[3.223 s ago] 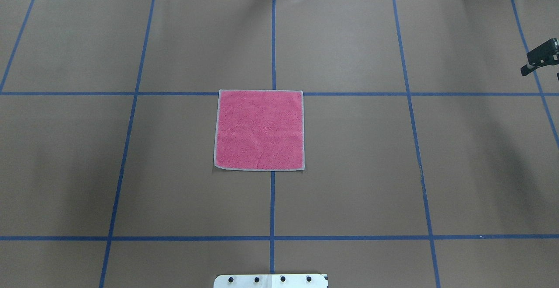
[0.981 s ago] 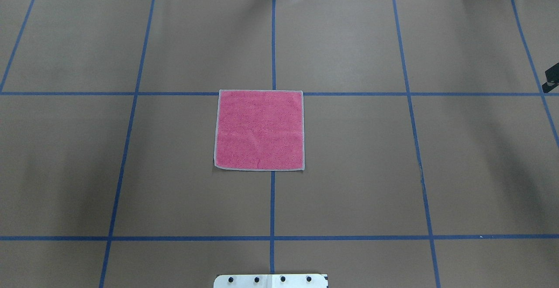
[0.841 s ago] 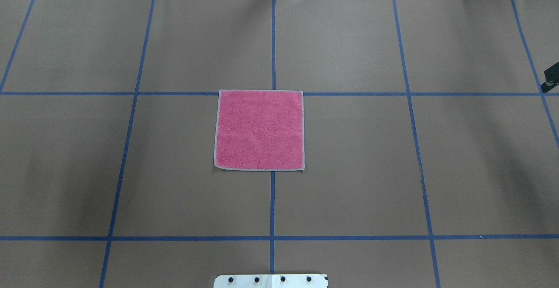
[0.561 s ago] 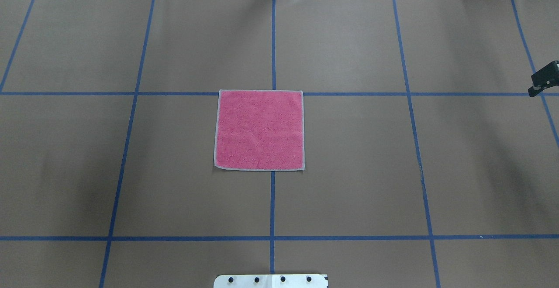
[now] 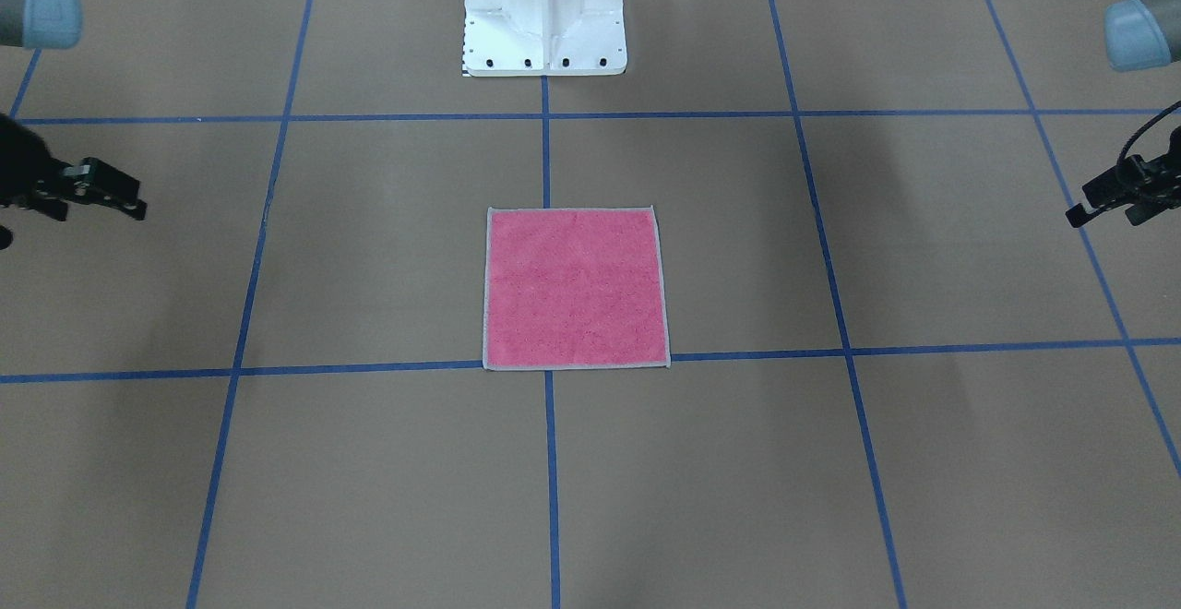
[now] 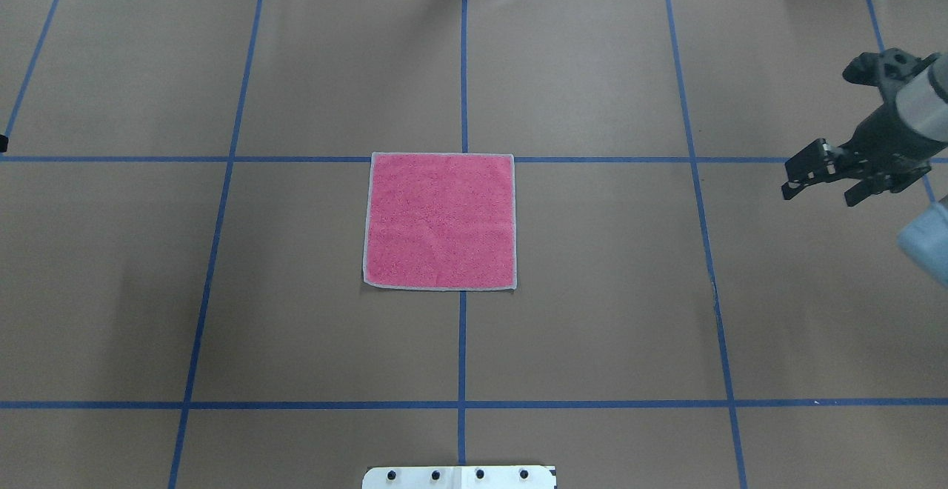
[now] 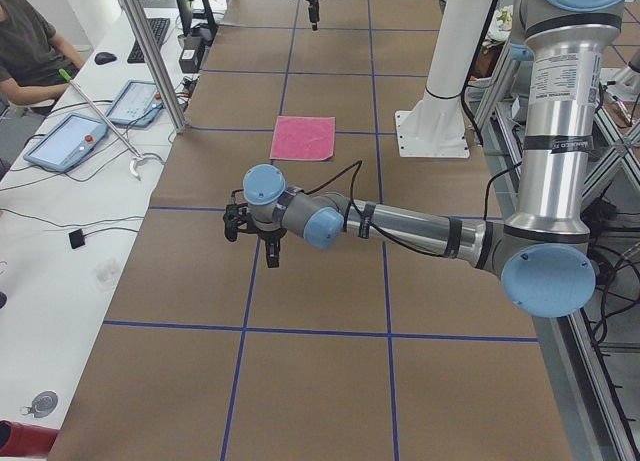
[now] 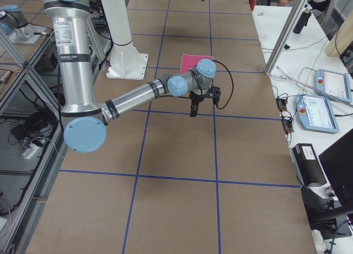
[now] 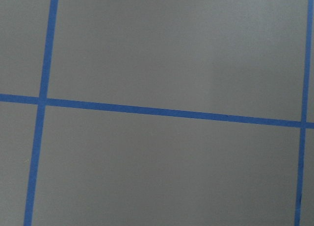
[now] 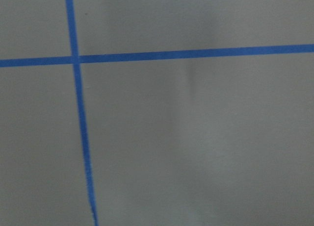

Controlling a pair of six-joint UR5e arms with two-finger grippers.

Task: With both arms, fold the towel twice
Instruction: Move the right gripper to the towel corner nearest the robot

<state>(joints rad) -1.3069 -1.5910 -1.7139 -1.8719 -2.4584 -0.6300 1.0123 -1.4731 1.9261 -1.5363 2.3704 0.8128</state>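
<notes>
The towel [image 6: 439, 221] lies flat and unfolded in the middle of the table, pink face up, with a light grey border [image 5: 577, 288]. My right gripper [image 6: 818, 191] hovers open far to the towel's right, holding nothing; in the front-facing view the right gripper [image 5: 138, 203] is at the left edge. My left gripper [image 5: 1079, 208] is open and empty far out on the other side, and only a dark sliver of it [image 6: 2, 142] reaches the overhead view. Both wrist views show only brown paper and blue tape.
The white pedestal base [image 5: 544, 18] stands at the robot's side of the table. Blue tape lines [image 6: 462, 67] grid the brown paper. A side desk with tablets [image 7: 65, 141] and a seated person [image 7: 30, 36] runs along the far edge.
My right gripper has come in from the right edge toward the towel. A sliver of the left gripper now shows at the left edge. The towel has not moved.
</notes>
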